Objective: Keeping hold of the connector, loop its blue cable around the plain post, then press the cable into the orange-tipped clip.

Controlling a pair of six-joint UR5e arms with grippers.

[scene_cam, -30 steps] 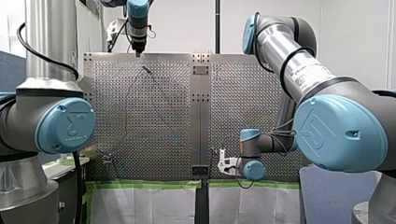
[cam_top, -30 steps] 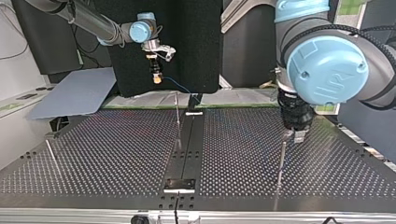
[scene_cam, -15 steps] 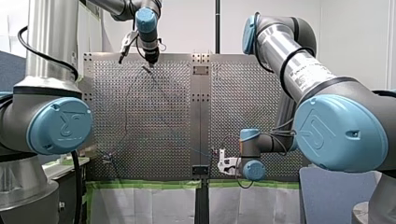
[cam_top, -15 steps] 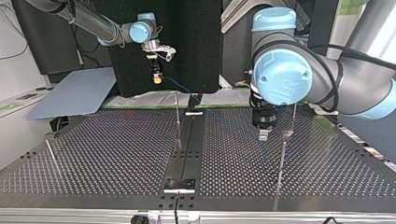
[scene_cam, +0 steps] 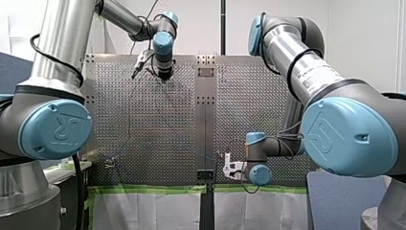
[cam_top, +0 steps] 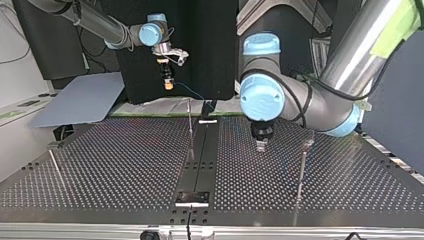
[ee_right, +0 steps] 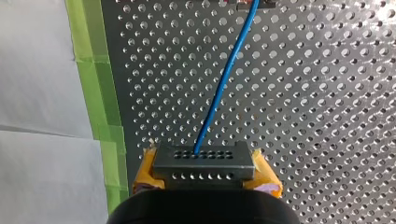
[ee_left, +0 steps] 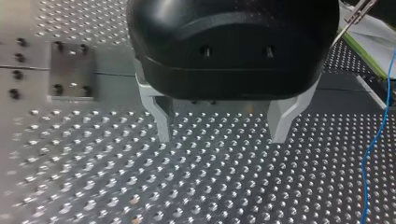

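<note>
Our right gripper has its yellow pads clamped on the grey connector, held in the air near the green tape at the table's edge. The blue cable runs from the connector's face out over the perforated table. Our left gripper hangs high above the table, its metal fingers spread apart with nothing between them, and the cable lies off to one side.

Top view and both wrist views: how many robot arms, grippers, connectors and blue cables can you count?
Robot arms: 2, my left arm and my right arm
Grippers: 2, left gripper and right gripper
Connector: 1
Blue cable: 1
Total: 6
</note>
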